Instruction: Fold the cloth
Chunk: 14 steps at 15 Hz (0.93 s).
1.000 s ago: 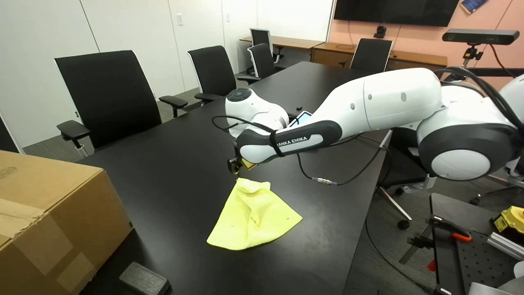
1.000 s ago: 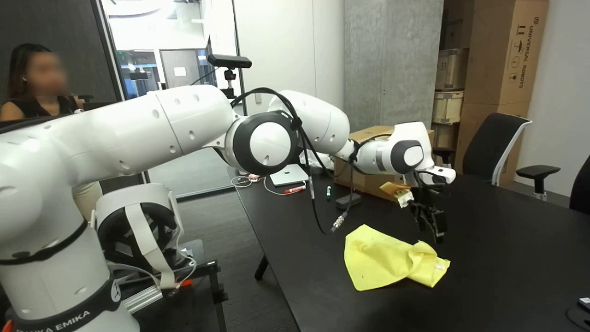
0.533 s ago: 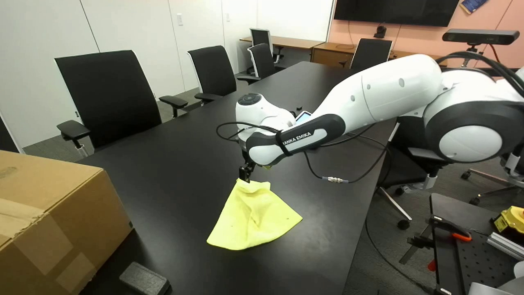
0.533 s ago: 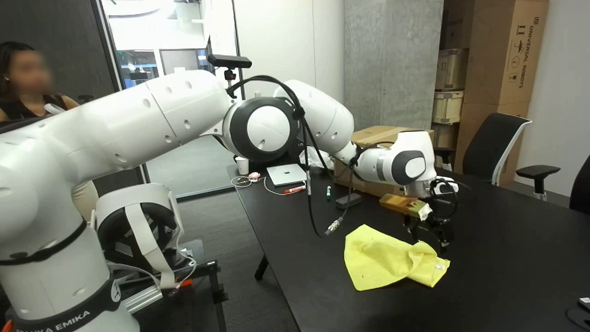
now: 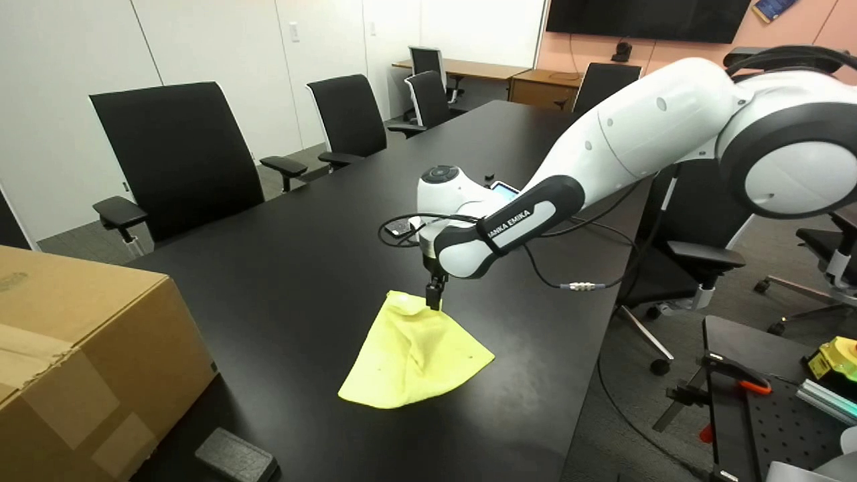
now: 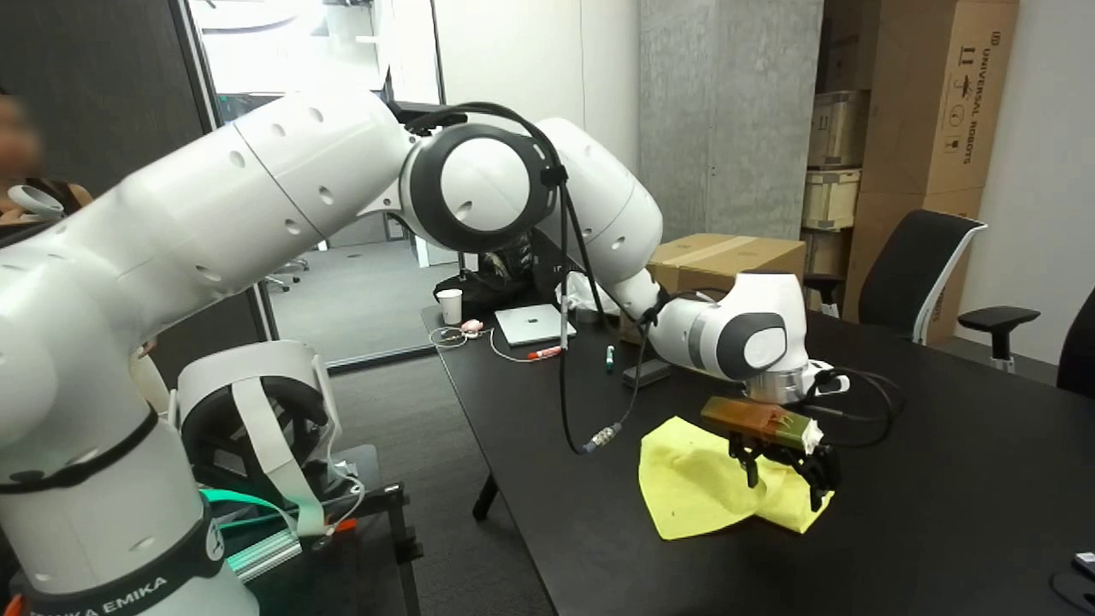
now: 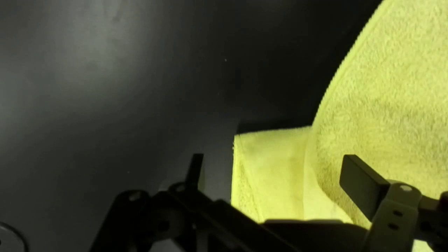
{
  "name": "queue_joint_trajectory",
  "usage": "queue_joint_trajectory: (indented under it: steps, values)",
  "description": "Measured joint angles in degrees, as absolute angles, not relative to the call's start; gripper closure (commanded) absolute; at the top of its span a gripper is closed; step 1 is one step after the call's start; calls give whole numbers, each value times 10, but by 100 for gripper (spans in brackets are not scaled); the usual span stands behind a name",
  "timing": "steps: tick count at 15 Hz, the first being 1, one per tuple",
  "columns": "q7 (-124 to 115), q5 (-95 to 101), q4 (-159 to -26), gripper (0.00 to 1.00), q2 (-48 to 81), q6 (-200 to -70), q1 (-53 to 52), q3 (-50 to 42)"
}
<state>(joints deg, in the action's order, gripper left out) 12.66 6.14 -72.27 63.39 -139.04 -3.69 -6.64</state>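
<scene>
The pale-yellow cloth (image 5: 408, 361) lies on the dark table (image 5: 288, 301), also seen in an exterior view (image 6: 693, 492). Part of it is folded over, with wrinkles in the middle and a narrower folded end at its far side. My gripper (image 5: 434, 298) points down at that folded end; its fingers stand apart in an exterior view (image 6: 784, 492). In the wrist view the gripper (image 7: 273, 159) is open and empty. One finger is over bare table beside the cloth's edge, the other over the cloth (image 7: 385, 87). I cannot tell whether the fingertips touch anything.
A brown cardboard box (image 5: 100, 361) and a dark grey block (image 5: 236, 456) stand on the table. A laptop (image 6: 535, 325), a red marker (image 6: 545, 352) and a green marker (image 6: 609, 359) lie farther off. A cable with a connector (image 6: 603, 436) hangs from the arm.
My gripper has moved down and across to the cloth's folded end, and the wrist has turned, so the fingers now show spread apart. The cloth has not moved.
</scene>
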Motion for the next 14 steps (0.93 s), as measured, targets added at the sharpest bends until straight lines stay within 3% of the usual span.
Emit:
queue_joint_trajectory:
  steps: [9, 14]
  values:
    - [171, 94, -966, 0, 528, -1504, 20, -45]
    - [265, 112, -1096, 0, 457, -1573, 57, 27]
